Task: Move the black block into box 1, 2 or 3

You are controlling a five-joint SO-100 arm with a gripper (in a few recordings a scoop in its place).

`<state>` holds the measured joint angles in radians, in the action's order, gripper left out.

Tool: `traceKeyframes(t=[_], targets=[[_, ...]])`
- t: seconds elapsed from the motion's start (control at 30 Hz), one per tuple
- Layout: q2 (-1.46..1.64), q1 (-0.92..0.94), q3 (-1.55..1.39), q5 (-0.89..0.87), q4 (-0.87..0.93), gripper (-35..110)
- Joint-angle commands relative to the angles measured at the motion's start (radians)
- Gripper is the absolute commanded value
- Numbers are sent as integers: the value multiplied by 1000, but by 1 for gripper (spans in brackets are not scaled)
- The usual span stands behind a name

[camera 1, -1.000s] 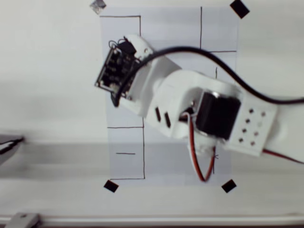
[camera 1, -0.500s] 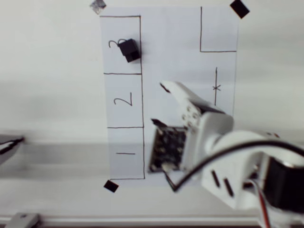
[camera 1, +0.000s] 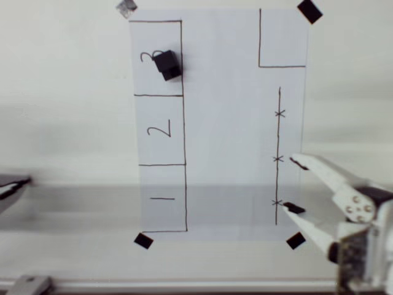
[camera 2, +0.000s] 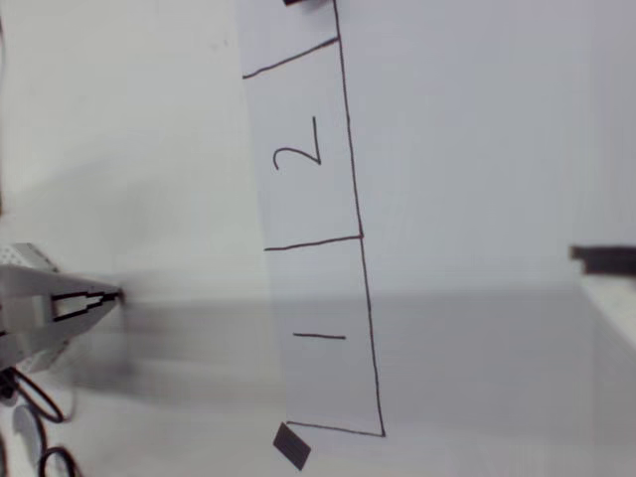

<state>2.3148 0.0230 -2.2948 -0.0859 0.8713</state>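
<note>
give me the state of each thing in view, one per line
black block: resting in box 3, against its right line, free of the gripper
gripper: open, empty, over the paper's lower right edge in the overhead view
box 2: empty
box 1: empty

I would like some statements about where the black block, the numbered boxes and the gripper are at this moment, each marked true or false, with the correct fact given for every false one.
1. The black block lies in the box marked 3 in the overhead view. True.
2. The gripper is shut on the block. False: it is open and empty, at the lower right of the paper, far from the block.
3. The box marked 2 has nothing in it. True.
4. The block touches the numeral 1. False: the box marked 1 is at the other end of the column, away from the block.
5. Black tape squares sit at corners of the paper. True.
</note>
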Motion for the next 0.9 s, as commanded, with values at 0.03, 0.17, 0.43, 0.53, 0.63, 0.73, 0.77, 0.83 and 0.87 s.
traceKeyframes(t=[0.03, 0.17, 0.43, 0.53, 0.63, 0.73, 0.77, 0.83, 0.87], targets=[[236, -28, -164, -26, 0, 24], [354, -38, -256, -29, 0, 24], [584, -43, -443, 0, 0, 23], [684, -44, -522, 2, 0, 23], [776, -49, -598, -2, 0, 23], [862, -52, -655, -15, 3, 23], [885, -52, -667, -17, 11, 23], [916, -52, -687, -15, 18, 23], [916, -52, -692, -11, 18, 23]])
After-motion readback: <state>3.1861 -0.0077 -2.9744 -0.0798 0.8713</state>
